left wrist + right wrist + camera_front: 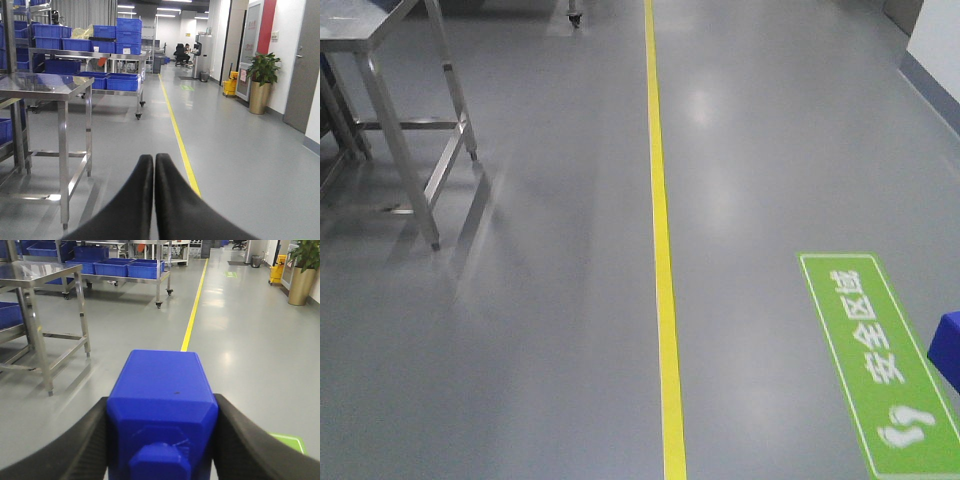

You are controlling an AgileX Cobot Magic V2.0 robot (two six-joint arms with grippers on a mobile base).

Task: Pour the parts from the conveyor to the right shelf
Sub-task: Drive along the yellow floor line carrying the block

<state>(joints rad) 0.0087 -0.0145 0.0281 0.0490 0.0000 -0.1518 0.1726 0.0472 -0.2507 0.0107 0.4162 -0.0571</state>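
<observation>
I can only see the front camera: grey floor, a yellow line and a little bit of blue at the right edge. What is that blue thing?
Observer: It's a blue block with a round knob on it, squeezed between the fingers of the right tool.
Operator: Is the other tool holding one too?
Observer: No. The left tool is shut with nothing between its fingers.
Operator: Are there any big blue boxes around?
Observer: Yes. Down the hall, left of the yellow line, blue bins sit on a steel rack with wheels.
</observation>
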